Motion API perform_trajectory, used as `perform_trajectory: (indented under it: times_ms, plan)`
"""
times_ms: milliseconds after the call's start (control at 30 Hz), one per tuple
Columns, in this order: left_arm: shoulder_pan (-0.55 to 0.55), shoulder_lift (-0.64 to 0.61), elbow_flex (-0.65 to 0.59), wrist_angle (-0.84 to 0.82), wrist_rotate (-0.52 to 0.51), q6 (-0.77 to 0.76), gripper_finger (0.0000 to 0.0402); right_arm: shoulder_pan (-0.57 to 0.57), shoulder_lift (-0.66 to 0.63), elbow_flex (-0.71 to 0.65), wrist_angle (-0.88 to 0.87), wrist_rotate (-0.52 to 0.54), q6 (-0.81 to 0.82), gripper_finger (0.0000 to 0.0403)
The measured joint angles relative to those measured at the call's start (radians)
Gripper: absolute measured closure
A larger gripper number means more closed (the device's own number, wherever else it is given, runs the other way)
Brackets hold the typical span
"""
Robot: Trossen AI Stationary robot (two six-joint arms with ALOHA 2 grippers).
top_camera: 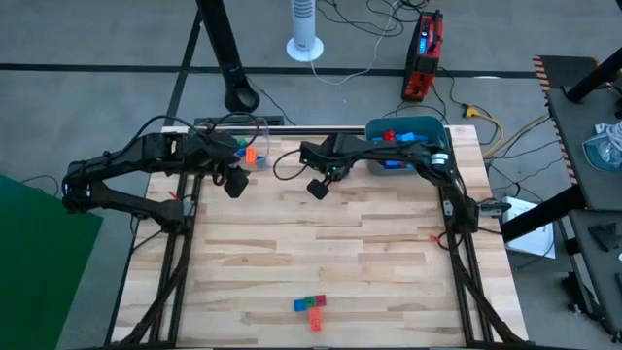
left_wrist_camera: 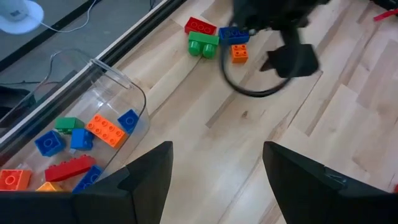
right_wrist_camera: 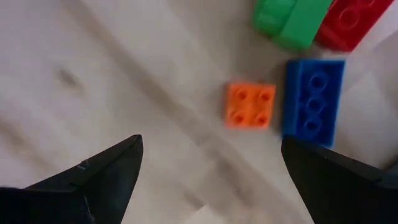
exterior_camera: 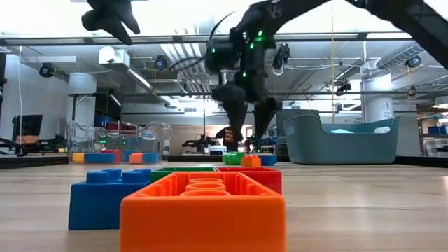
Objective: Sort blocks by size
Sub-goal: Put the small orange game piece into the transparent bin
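My right gripper hangs open above a far cluster of blocks: a small orange block, a blue block, a green block and a red block, all lying on the table. In the low view the right gripper is a little above them. My left gripper is open and raised beside the clear box, which holds several blocks. Another cluster sits near the table's front edge: orange, blue, green and red.
The teal tub stands at the far right with blocks inside. The clear box stands at the far left. The front cluster lies near the table's near edge. Bare wood lies across the table's middle.
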Motion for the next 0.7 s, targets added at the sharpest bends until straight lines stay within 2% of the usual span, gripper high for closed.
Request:
perform_trajectory:
  times_ms: [133, 267, 700]
  plan:
    - [0.000, 0.000, 0.000, 0.000, -0.022, 0.001, 0.0166, -0.029, 0.048, 0.036, 0.003, 0.051, -0.070, 0.0030]
    - [0.000, 0.000, 0.000, 0.000, -0.056, 0.000, 0.0166, -0.047, 0.088, 0.054, 0.007, 0.057, -0.116, 0.0030]
    - [0.001, 0.001, 0.000, 0.001, -0.105, -0.002, 0.0166, -0.042, 0.104, 0.051, 0.027, 0.052, -0.127, 0.0030]
